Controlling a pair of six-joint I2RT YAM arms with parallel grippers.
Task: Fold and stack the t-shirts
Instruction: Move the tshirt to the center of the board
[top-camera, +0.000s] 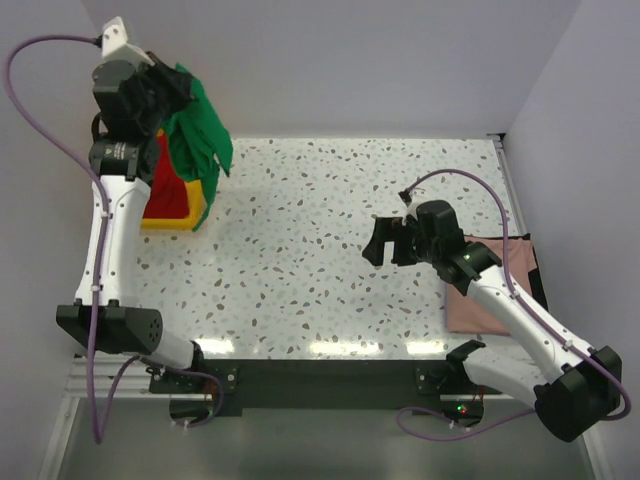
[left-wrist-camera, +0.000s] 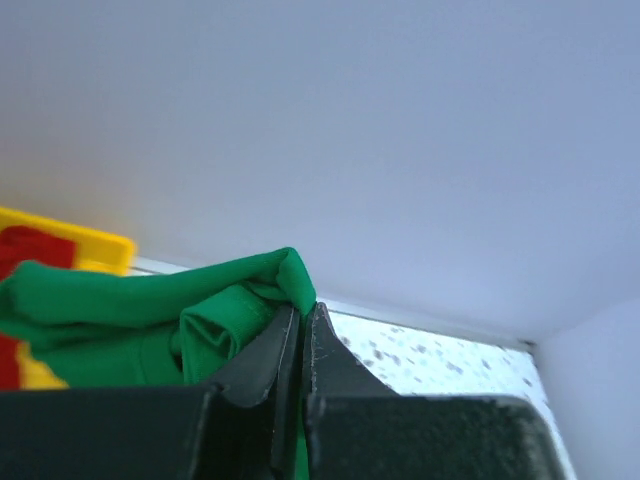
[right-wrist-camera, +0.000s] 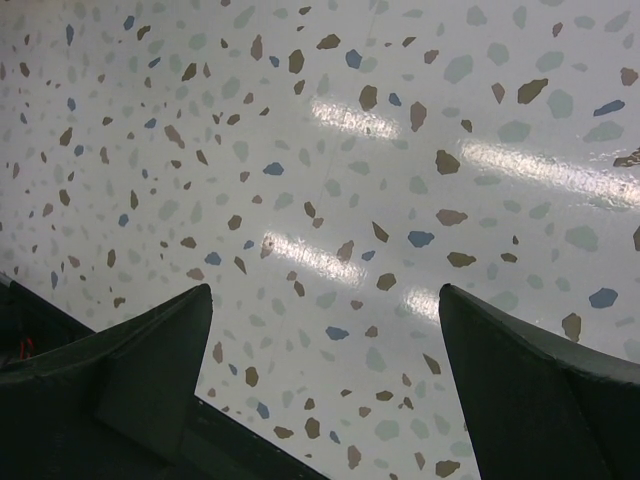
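- We locate the left end effector (left-wrist-camera: 303, 318) raised over the far left corner of the tabletop (top-camera: 320, 260). Its fingers are pressed together on a fold of the green t-shirt (top-camera: 203, 130).
- The green t-shirt hangs bunched from that grip, above the tabletop. In the top view its lower edge overlaps the yellow tray (top-camera: 172, 223). We cannot tell whether the cloth touches the tray.
- The yellow tray stands on the tabletop at the far left, below the left end effector. Red t-shirts (top-camera: 170, 190) lie inside it, and we cannot tell how many.
- We locate the right end effector (top-camera: 384, 240) above the tabletop, right of centre. Its fingers are spread wide apart, and the wrist view shows only the speckled surface between them.
- The pink t-shirt (top-camera: 497, 300) lies flat at the right edge of the tabletop, partly under the right arm (top-camera: 510, 315). It is to the right of the right end effector and apart from it.
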